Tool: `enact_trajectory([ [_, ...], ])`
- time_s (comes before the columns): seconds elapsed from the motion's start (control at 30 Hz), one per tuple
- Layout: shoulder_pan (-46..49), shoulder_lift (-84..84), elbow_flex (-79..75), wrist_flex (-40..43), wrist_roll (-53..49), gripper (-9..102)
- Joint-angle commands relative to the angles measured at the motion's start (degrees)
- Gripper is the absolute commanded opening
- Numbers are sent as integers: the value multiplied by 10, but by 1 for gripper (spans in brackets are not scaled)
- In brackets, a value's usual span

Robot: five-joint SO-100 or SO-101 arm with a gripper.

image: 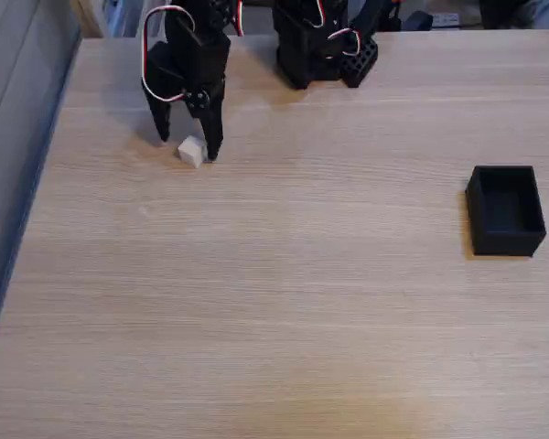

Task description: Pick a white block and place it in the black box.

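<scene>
While the white block (pixel 191 151) sits on the wooden table (pixel 274 302) up near the far left in the fixed view, it's turned a bit cornerwise and looks like it's resting flat on the surface, not lifted. The gripper (pixel 188 148) is right down over it with its two black fingers spread wide, one finger tip off to the block's left with a clear gap and the other right against or just beside the block's right side, can't quite tell if it's touching. So it's open and not holding anything yet. Behind it you can see the arm's base (pixel 316 46) with red and white wires looping around. The black box (pixel 504 209) is well apart, way over on the right side of the table, open top, looks empty from here. My read: this is the grasp step, fingers straddling the cube but not closed. Next move probably needs the jaws centered a bit more, since the block sits closer to the right finger, then a squeeze, a lift, and a long swing over to the box.
</scene>
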Motion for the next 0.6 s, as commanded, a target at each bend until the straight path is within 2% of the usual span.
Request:
enact_trajectory([
  [0.0, 1, 11, 2, -11, -1, 34],
  [0.33, -4, 11, 2, -10, -11, 28],
  [0.57, -7, 11, 2, 9, -46, 10],
])
